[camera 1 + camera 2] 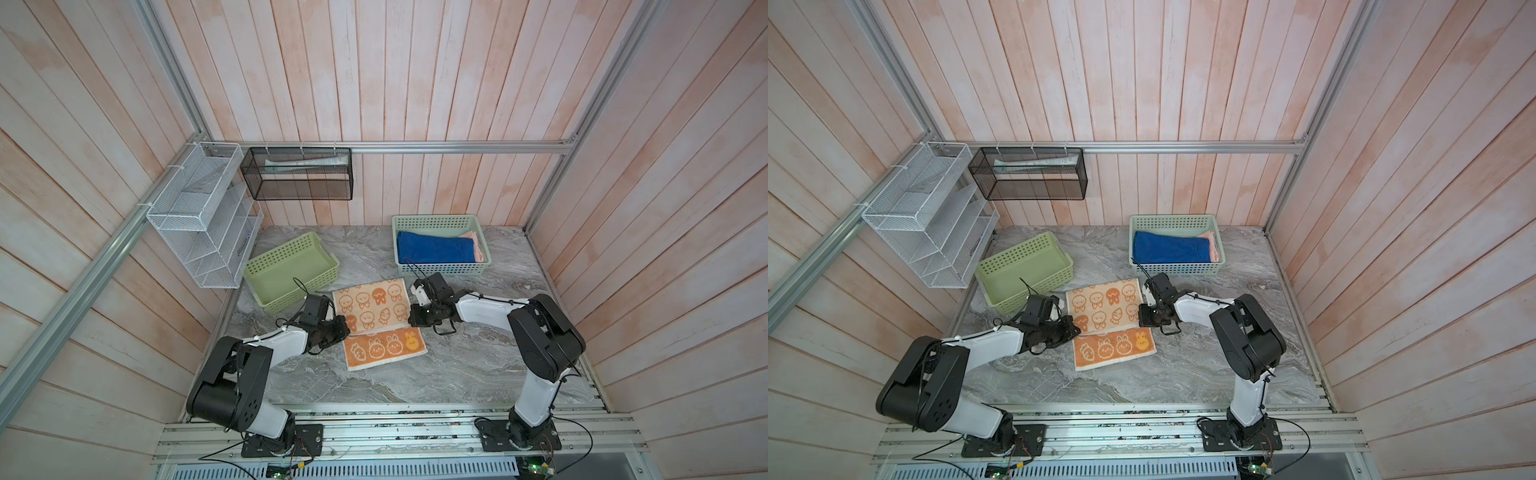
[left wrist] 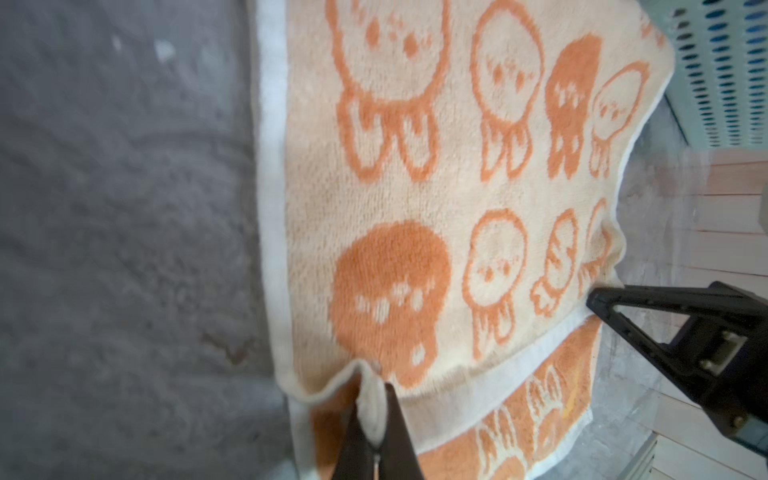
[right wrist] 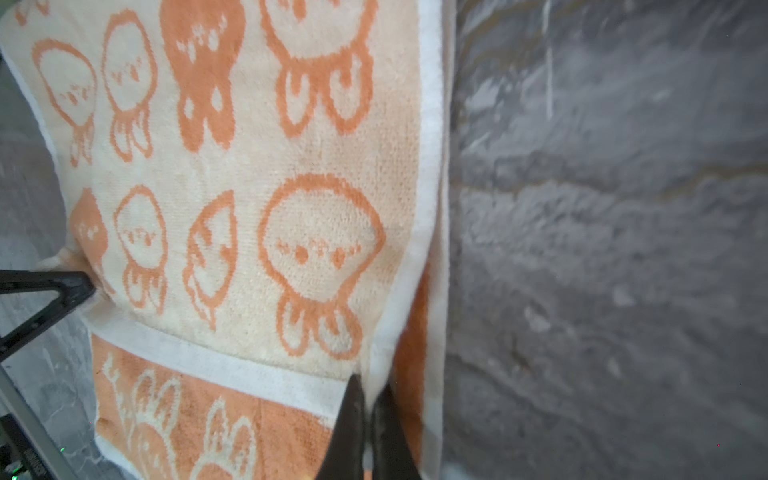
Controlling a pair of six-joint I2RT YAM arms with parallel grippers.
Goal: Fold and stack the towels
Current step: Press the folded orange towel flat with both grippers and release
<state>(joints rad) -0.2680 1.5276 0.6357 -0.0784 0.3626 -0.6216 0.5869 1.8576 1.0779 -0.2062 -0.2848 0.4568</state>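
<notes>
Grey marble table (image 1: pixel 457 374): lime basket (image 1: pixel 299 286) sits back left, pale green basket (image 1: pixel 436 222) back right. Orange towel (image 1: pixel 374 309) lies mid-table between both arms. Its cream-faced layer is doubled over the orange-faced layer, leaving an orange strip exposed along the near edge. Blue towel (image 1: pixel 434 249) lies folded in the pale green basket, with pink towel (image 1: pixel 478 248) tucked beside it on the right. Left gripper (image 2: pixel 376 401) is clamped on the upper layer's left corner. Right gripper (image 3: pixel 368 388) is clamped on its right corner.
</notes>
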